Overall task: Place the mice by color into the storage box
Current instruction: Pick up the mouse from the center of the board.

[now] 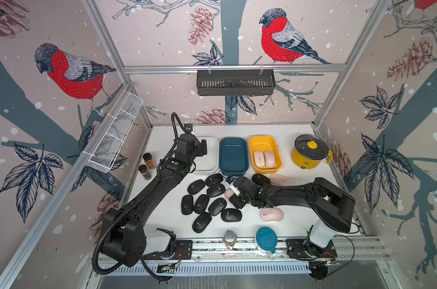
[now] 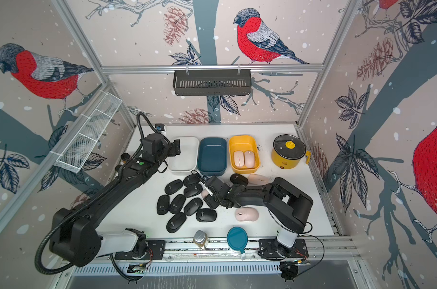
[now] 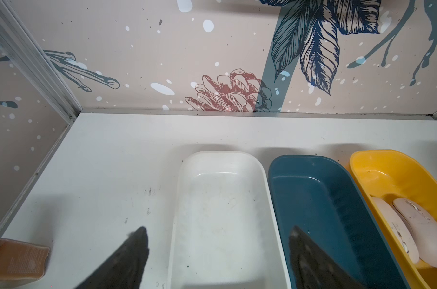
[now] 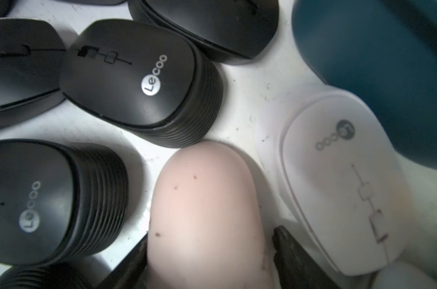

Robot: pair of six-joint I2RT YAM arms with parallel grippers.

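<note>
Yellow pot (image 1: 305, 162), teal lid (image 1: 266, 236), spice jars (image 1: 149, 160)

The left arm (image 1: 147, 197) reaches toward the desk's far left corner, and the left gripper (image 3: 219, 228) hangs there with its jaws spread wide. The right arm (image 1: 300, 195) stretches low from the near right corner to mid-desk, with the right gripper (image 4: 212, 231) closing on a pink mouse (image 4: 205, 212) from both sides.
</note>
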